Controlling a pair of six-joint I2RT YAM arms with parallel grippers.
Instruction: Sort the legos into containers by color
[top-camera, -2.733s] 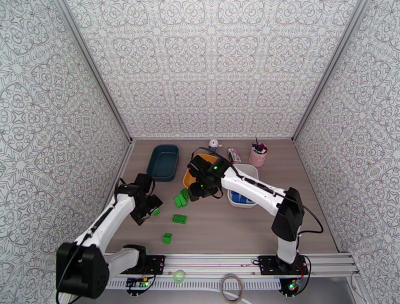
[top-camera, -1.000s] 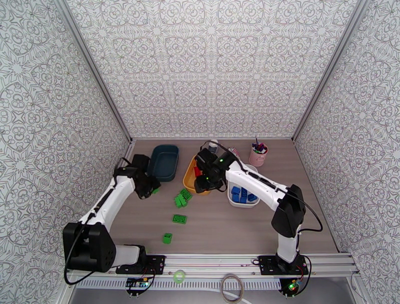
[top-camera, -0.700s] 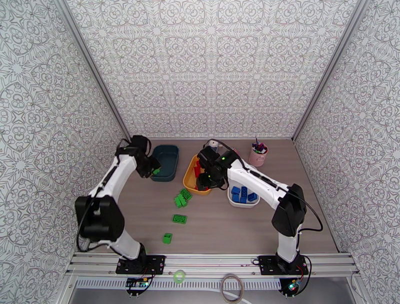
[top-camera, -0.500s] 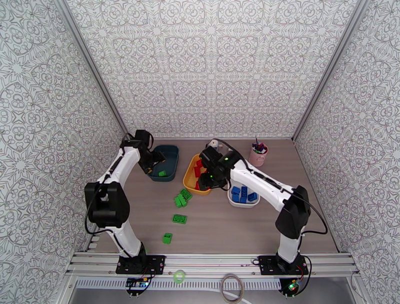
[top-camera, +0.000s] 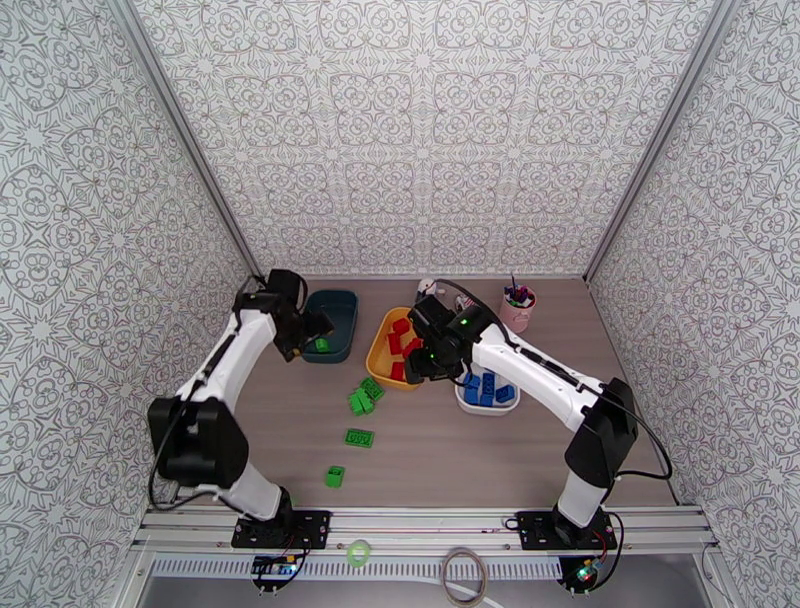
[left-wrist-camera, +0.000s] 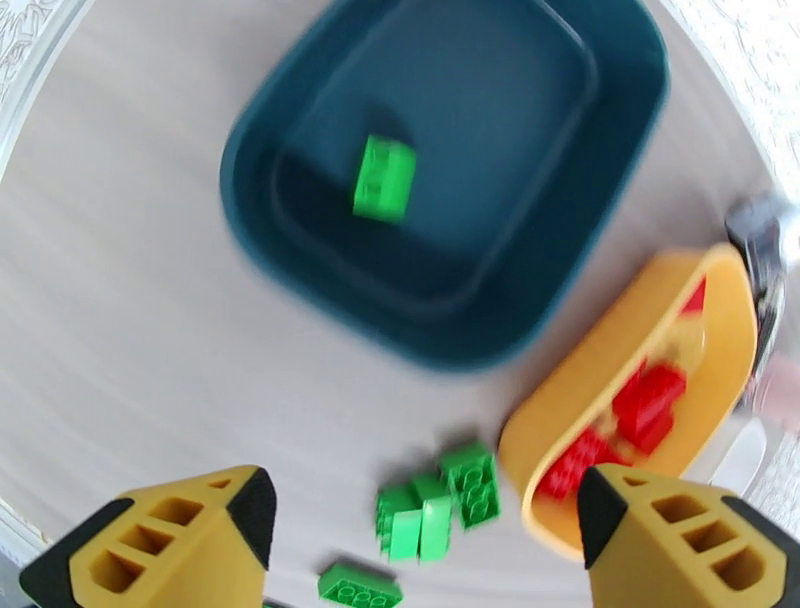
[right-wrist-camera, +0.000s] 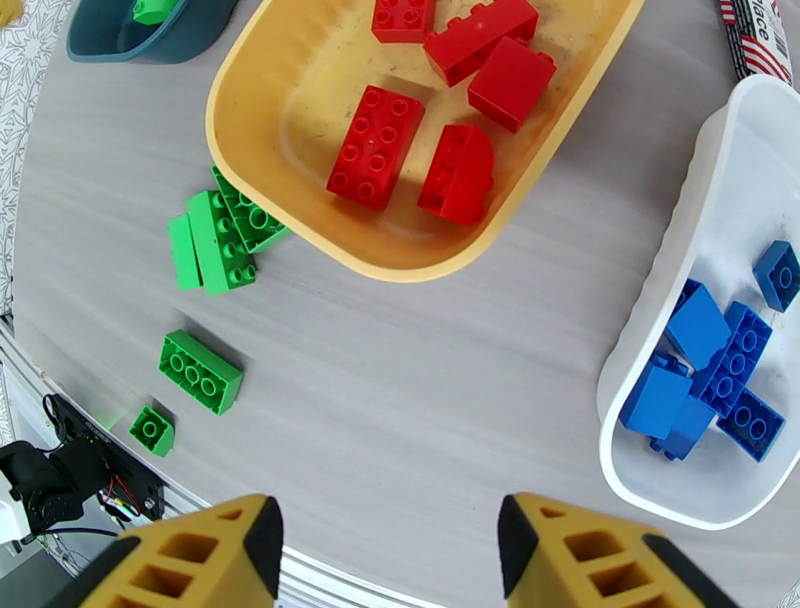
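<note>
Left arm is drawing back, left gripper (left-wrist-camera: 415, 510) gaping empty over the dark teal tray (left-wrist-camera: 245, 200); right gripper (right-wrist-camera: 390, 540) is hovering parted, empty, near the yellow tray (right-wrist-camera: 300, 60).

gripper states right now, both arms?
Left gripper: open, holding nothing.
Right gripper: open, holding nothing.

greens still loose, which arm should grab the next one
Left, probably: left gripper open and empty by the teal tray, loose green bricks on its side of the yellow tray.
</note>
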